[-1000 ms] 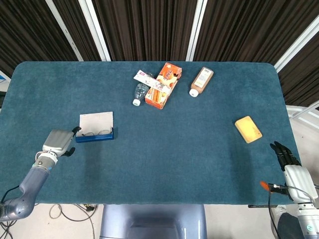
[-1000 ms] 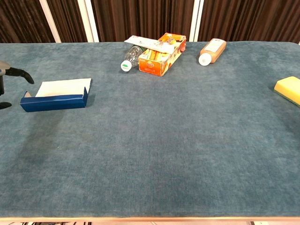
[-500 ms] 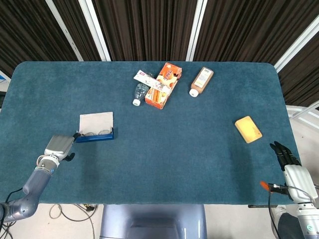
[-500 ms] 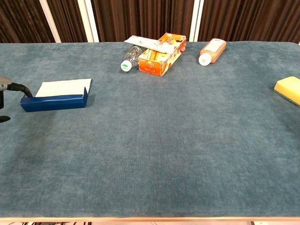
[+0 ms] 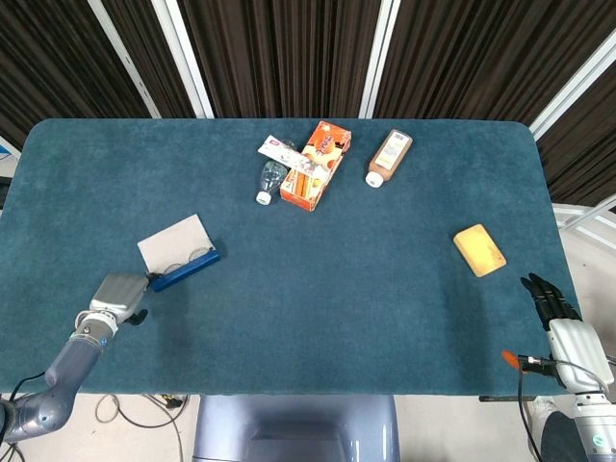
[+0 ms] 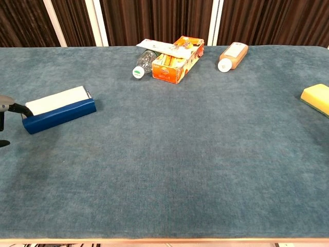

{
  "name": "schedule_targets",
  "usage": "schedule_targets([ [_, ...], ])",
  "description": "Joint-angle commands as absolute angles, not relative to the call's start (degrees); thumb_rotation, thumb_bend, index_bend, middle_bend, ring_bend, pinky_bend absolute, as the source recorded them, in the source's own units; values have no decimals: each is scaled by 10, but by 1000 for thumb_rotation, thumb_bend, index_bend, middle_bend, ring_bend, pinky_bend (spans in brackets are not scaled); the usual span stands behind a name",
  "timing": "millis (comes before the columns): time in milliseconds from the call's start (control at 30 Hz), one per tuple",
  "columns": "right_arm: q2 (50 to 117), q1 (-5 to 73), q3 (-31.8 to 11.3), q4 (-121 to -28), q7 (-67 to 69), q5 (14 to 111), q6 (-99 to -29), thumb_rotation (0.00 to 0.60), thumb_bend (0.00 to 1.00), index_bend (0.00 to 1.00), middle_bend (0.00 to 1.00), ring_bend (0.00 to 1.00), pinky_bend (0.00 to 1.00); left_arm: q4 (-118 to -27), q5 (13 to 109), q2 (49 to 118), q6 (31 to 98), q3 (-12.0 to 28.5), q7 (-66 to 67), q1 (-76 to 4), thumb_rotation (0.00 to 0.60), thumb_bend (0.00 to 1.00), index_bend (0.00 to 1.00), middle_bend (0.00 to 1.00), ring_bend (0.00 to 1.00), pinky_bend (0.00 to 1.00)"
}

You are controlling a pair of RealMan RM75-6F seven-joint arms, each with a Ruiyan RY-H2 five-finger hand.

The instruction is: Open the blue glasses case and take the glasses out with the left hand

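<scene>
Our left robot hand (image 5: 119, 292) touched the near-left end of the open blue glasses case (image 5: 183, 269) on the surface (image 5: 318, 289); its grip we couldn't tell. Another push risked spinning the case, spilling the glasses (image 5: 185, 258).

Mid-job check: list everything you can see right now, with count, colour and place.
glasses case: 1, blue with pale open lid, left side of table, turned at an angle
glasses: 1 pair, thin frame, inside the case
clear bottle: 1, white cap, far centre
orange box: 1, far centre
white tube: 1, lying across bottle and box
brown bottle: 1, white cap, far centre-right
sponge: 1, yellow, right side
table: 1, teal cloth
left robot hand: grey, at the case's left end
right robot hand: black fingers, over the table's near-right corner
</scene>
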State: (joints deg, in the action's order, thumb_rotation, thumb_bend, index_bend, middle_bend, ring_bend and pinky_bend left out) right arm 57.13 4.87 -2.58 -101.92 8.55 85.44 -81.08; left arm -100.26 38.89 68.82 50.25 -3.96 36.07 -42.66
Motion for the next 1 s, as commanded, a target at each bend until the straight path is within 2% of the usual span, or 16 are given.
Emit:
schedule_targets([
  [33,571,49,-26,-1019,85,855,-811,600,134,0,0,0,186,-1059,414,663,506,-52,366,-427,600,359,225,954,854,990],
  [200,572,49,-26,-1020,85,856,-811,600,134,0,0,0,186,-1104,439,656,502,-56,373,-435,600,359,230,954,854,990],
  [467,571,49,-26,-1019,86,854,-810,600,134,0,0,0,186,-1117,426,692,495,-45,395,-468,600,359,218,954,854,990],
  [700,571,49,-26,-1019,89,855,-811,600,134,0,0,0,186,-1115,416,721,512,-25,391,-482,600,359,208,956,856,990],
  [900,571,49,-26,-1019,91,854,-809,600,134,0,0,0,186,-1104,491,719,545,7,316,-455,600,359,200,957,857,994],
  [1000,571,50,-26,-1019,90,854,-809,600,134,0,0,0,186,-1082,494,714,543,19,299,-456,600,359,182,957,857,994],
])
